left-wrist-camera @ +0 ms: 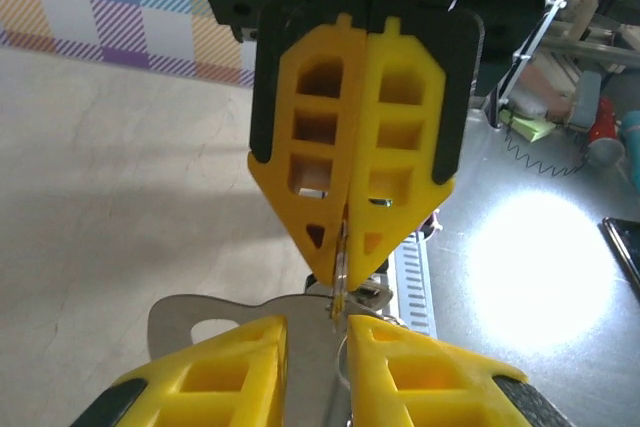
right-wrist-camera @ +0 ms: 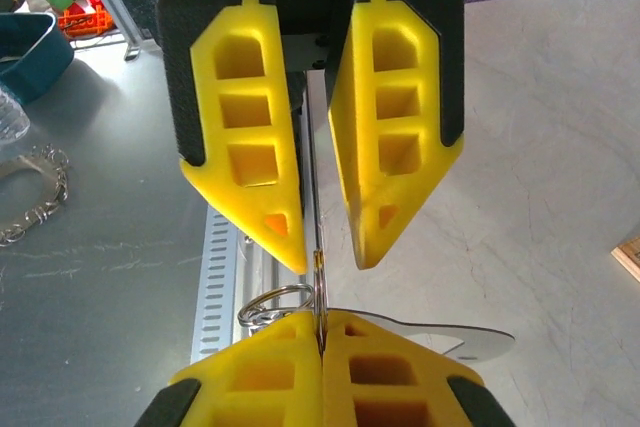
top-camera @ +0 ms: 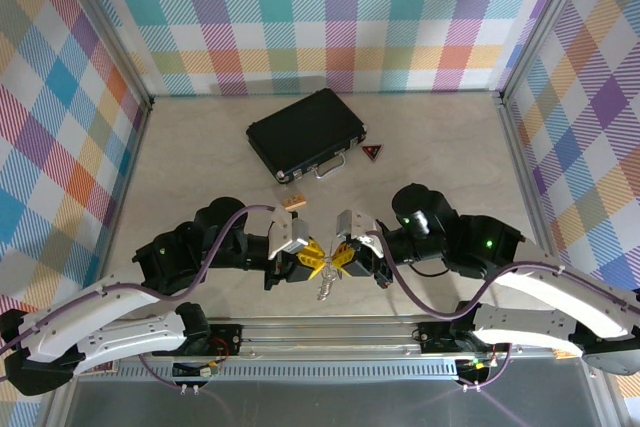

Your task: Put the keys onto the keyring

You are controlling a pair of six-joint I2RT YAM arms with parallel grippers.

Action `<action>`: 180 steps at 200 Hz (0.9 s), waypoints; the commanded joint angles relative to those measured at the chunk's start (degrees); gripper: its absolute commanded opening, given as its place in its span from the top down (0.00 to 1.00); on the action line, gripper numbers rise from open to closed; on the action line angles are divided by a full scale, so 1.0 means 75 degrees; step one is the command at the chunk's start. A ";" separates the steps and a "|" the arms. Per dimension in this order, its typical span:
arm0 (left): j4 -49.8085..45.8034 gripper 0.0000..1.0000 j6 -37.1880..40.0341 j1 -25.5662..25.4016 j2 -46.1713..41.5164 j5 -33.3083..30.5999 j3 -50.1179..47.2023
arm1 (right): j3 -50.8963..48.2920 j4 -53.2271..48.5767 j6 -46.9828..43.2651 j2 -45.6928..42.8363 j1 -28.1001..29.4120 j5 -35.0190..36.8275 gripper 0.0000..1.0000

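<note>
Evidently mid-threading. Right gripper [right-wrist-camera: 321, 327] was pinched fully shut on a thin metal edge of the keys [right-wrist-camera: 470, 343]. The bunch hung between both tips, over the table top, short of the slotted rail [top-camera: 330, 332] at the table's near edge. Left gripper [right-wrist-camera: 328, 259] stood slightly parted, straddling that edge without clamping. Could tell the keyring from the bunch. Best approach: hold the right grip steady, re-close the left gently, turn slowly. A drop here might slip off the rail. Open table [top-camera: 200, 147] lay farther in, black case [top-camera: 308, 132] well apart.

Silvery keys [top-camera: 324, 285], dangling bunch (one blade level), front centre
</note>
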 commanded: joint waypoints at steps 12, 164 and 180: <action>-0.0671 0.77 0.0285 -0.0038 0.0070 -0.0168 0.0406 | 0.0236 -0.0420 -0.0319 0.0124 0.0021 -0.0262 1.00; -0.0636 0.70 0.0210 -0.0035 0.0457 0.0497 0.0526 | 0.0282 -0.0386 -0.0325 0.0277 0.0022 -0.0371 1.00; -0.0648 0.70 0.0216 -0.0032 0.0488 0.0500 0.0539 | 0.0262 -0.0405 -0.0343 0.0269 0.0022 -0.0348 1.00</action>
